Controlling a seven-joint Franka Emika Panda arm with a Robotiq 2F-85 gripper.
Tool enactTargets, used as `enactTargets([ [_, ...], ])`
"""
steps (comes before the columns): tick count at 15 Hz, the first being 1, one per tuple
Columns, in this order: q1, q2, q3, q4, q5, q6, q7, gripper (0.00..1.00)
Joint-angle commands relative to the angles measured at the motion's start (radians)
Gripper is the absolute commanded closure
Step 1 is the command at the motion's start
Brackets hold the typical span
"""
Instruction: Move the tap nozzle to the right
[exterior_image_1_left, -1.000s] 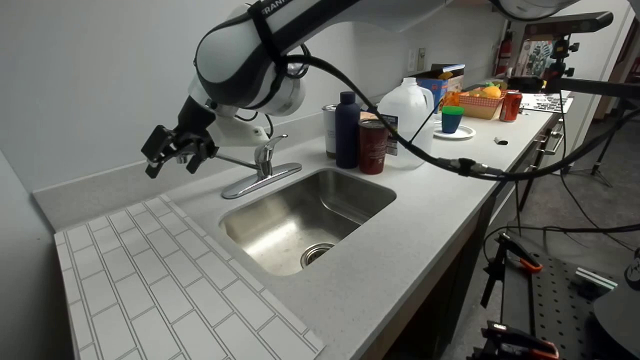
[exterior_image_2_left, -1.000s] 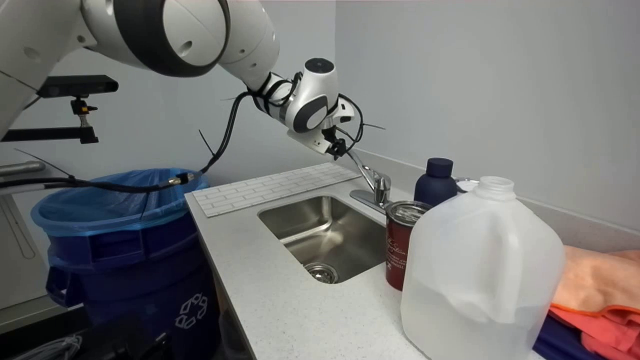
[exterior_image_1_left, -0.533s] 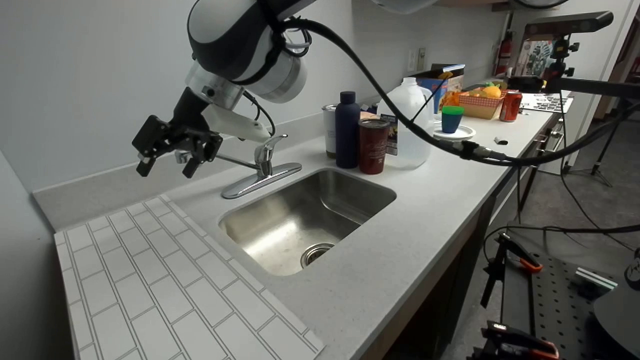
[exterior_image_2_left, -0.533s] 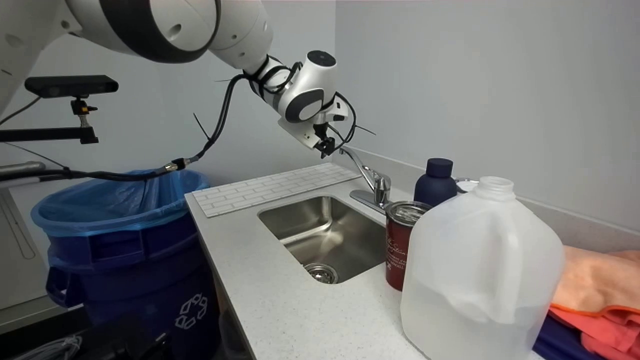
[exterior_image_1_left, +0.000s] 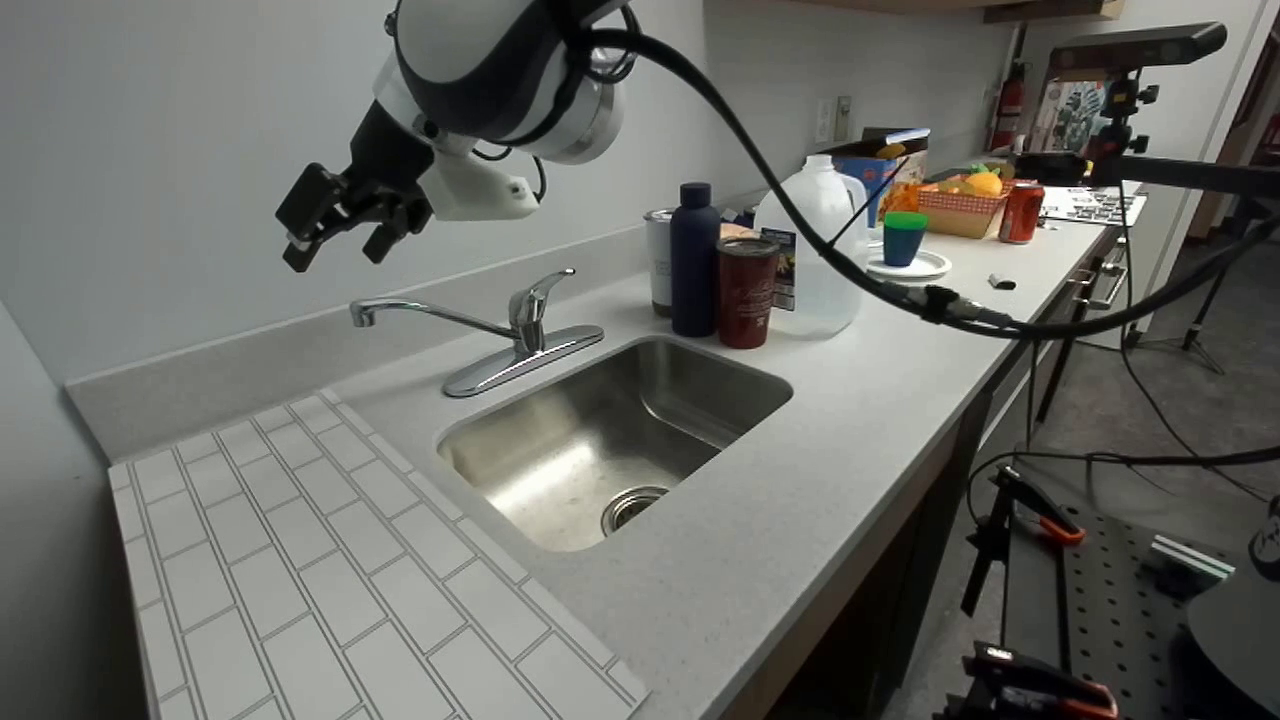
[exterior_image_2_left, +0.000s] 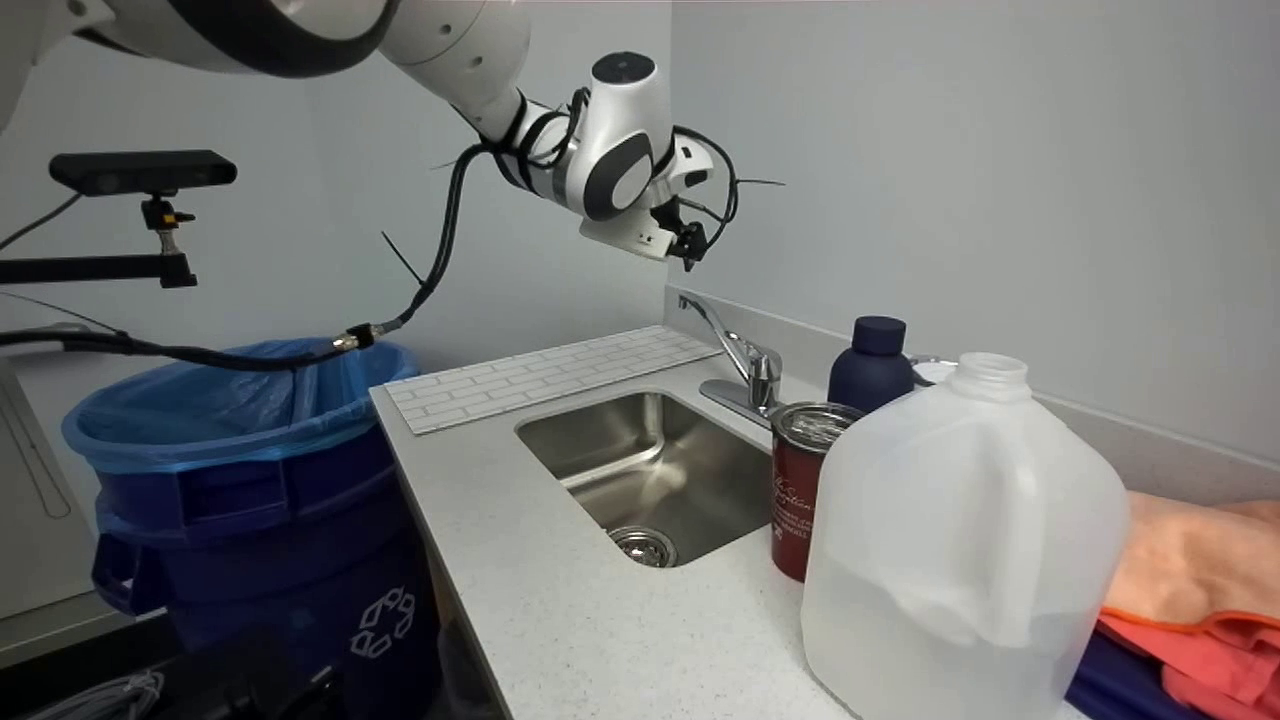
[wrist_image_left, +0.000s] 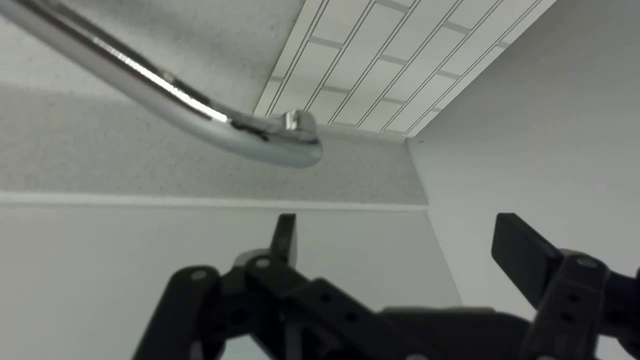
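Observation:
The tap nozzle (exterior_image_1_left: 430, 310) is a slim chrome spout on a faucet with an upright lever. It points toward the corner, along the wall, behind the tiled mat's end. It also shows in an exterior view (exterior_image_2_left: 712, 320) and runs across the upper left of the wrist view (wrist_image_left: 175, 95), its tip near the middle. My gripper (exterior_image_1_left: 337, 254) is open and empty, above the nozzle's free end and apart from it. It is small and dark in an exterior view (exterior_image_2_left: 688, 258). In the wrist view both fingers (wrist_image_left: 396, 217) stand wide apart with only wall between them.
The steel sink (exterior_image_1_left: 560, 420) lies in front of the faucet. A tile-patterned mat (exterior_image_1_left: 330, 540) lies beside it. A dark blue bottle (exterior_image_1_left: 695, 260), a red tumbler (exterior_image_1_left: 747, 290) and a plastic jug (exterior_image_2_left: 960, 540) stand beyond the sink. Walls meet in the corner close to the gripper.
My gripper has shifted slightly and then risen away from the nozzle's tip. The nozzle's end, earlier partly hidden behind the fingers, now shows fully. The nozzle has not visibly moved.

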Motion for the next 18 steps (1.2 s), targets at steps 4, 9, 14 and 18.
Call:
enactTargets([
  [4, 0.068, 0.157, -0.140, 0.112, -0.139, 0.210, 0.035, 0.00],
  [9, 0.046, 0.255, -0.103, 0.204, -0.138, 0.198, 0.026, 0.00],
  [14, 0.000, 0.298, 0.012, 0.278, -0.076, 0.107, -0.001, 0.00],
  [18, -0.035, 0.270, 0.071, 0.270, 0.005, -0.058, 0.044, 0.00],
])
